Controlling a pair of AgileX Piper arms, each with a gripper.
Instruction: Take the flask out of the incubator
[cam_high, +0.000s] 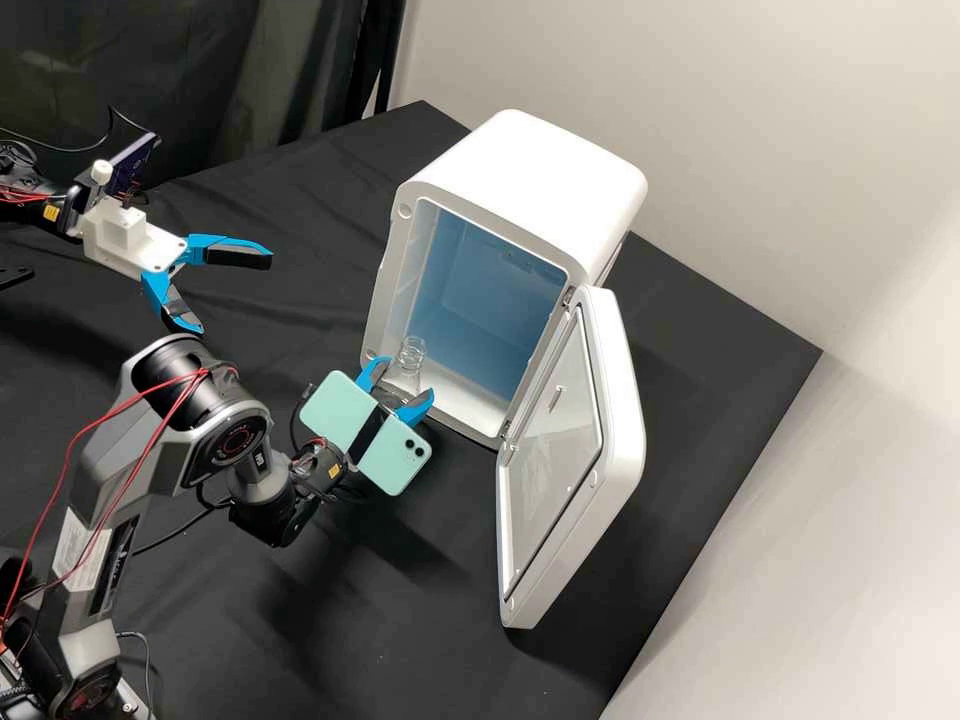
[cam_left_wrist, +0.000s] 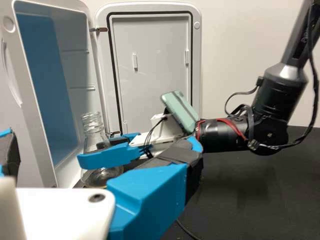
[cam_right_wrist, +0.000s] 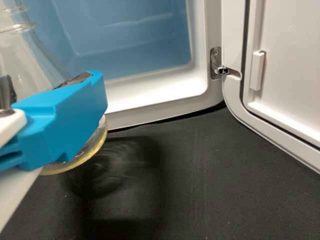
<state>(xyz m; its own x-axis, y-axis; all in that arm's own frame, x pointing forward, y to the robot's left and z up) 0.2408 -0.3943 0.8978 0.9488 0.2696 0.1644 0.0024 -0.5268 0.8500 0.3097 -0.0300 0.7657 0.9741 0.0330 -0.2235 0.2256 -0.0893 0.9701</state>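
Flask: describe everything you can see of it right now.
The flask is clear glass, seemingly empty, with a short threaded neck, no cap, and a body widening to a round base. It stands roughly upright at the open front of the incubator, base just outside the lower rim, over the black bench. The right tool grips its lower body, one blue finger on each side. Whether it rests on the bench is unclear.

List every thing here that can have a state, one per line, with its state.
Incubator door, open wide.
Flask, upright, uncapped, gripped at the mouth of the incubator.
Right tool, shut on the flask.
Left tool, open, empty.
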